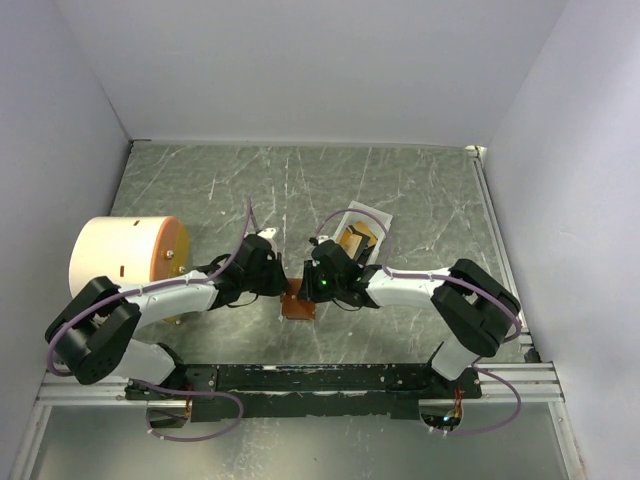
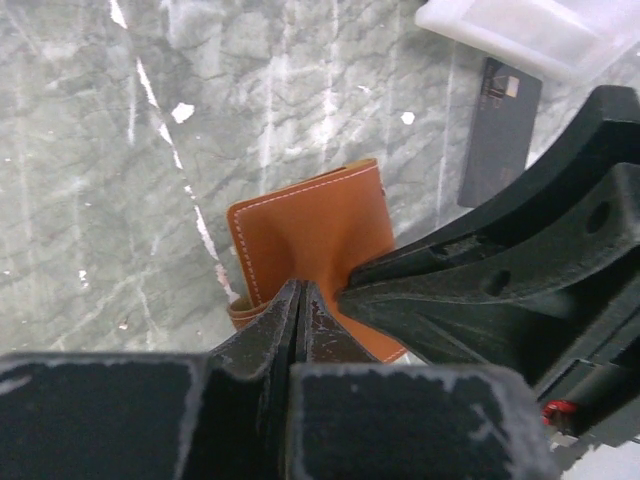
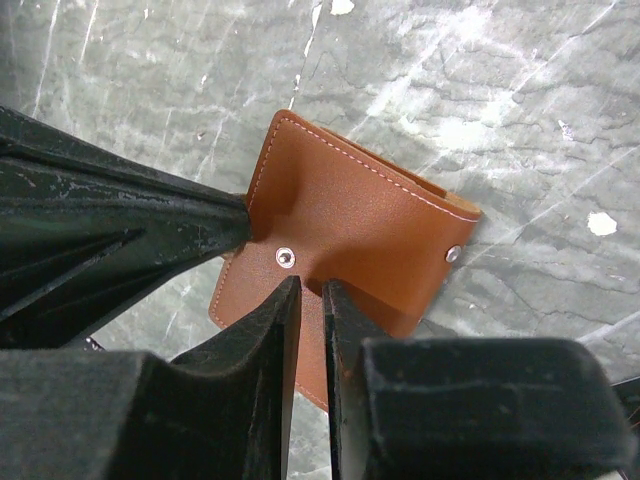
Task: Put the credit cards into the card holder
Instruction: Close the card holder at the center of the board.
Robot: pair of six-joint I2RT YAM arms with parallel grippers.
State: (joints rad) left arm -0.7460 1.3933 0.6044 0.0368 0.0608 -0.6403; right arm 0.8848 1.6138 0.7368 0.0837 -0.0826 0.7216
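While my left gripper [image 2: 300, 300] pinches tight one edge of the small brown leather folding wallet [image 2: 320, 230] and my right gripper [image 3: 312, 295] clamps it close beside, the dark flat credit card [image 2: 500, 130] lies beyond, beside the white tray [image 2: 530, 30], nearer my right arm.

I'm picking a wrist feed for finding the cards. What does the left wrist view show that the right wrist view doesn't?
Only the left wrist view: a dark credit card lying flat on the table, next to the corner of a white tray.
Only the right wrist view: two metal snap studs on the outer face of the card holder.
Both: the brown card holder, pinched at its edge by the left hand and the right hand, against the marbled table.
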